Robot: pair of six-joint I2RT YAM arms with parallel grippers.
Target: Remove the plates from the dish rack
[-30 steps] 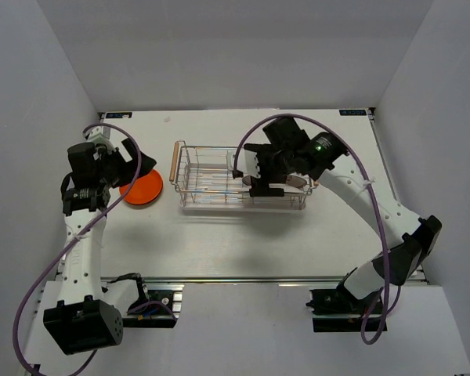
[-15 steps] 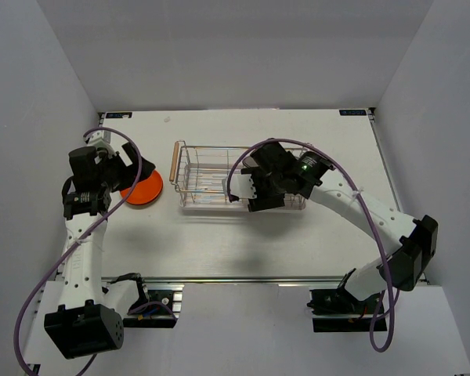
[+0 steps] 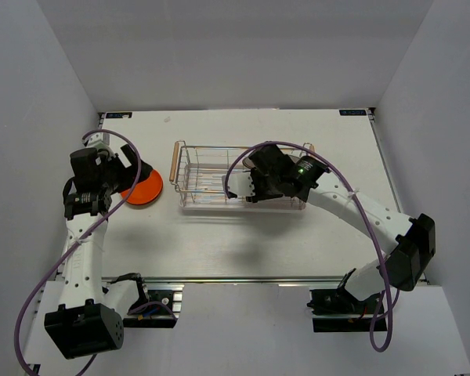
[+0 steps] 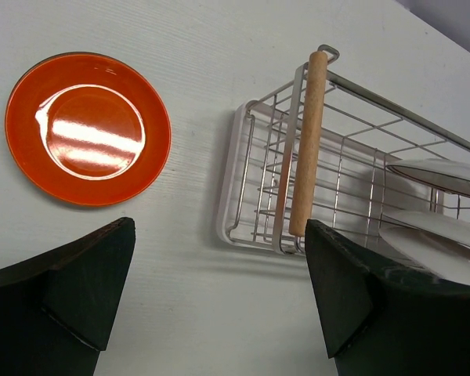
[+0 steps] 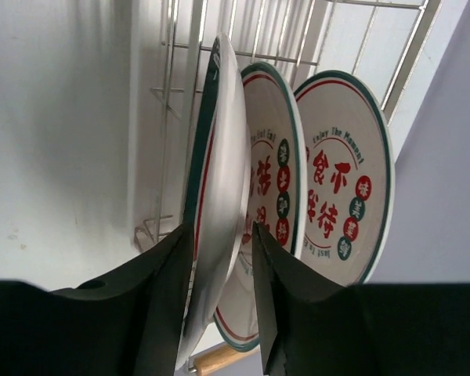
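Note:
Three white plates with red characters stand on edge in the chrome dish rack (image 3: 211,147). In the right wrist view my right gripper (image 5: 223,266) is closing on the rim of the nearest white plate (image 5: 222,149), one finger on each face. The second plate (image 5: 270,180) and third plate (image 5: 341,172) stand just behind it. From above, the right gripper (image 3: 239,188) reaches into the rack's middle. A red-orange plate (image 4: 88,128) lies flat on the table left of the rack. My left gripper (image 4: 219,298) hangs open and holds nothing, above the table between that plate and the rack's wooden handle (image 4: 308,141).
The rack's wire walls (image 5: 168,117) close in around the standing plates. White enclosure walls (image 3: 55,94) stand around the table on three sides. The left arm (image 3: 86,188) hovers near the table's left edge beside the red-orange plate (image 3: 143,188).
My right gripper has dropped into the rack. Its jaws are closing from wide open onto the nearest white plate. The left arm has barely moved.

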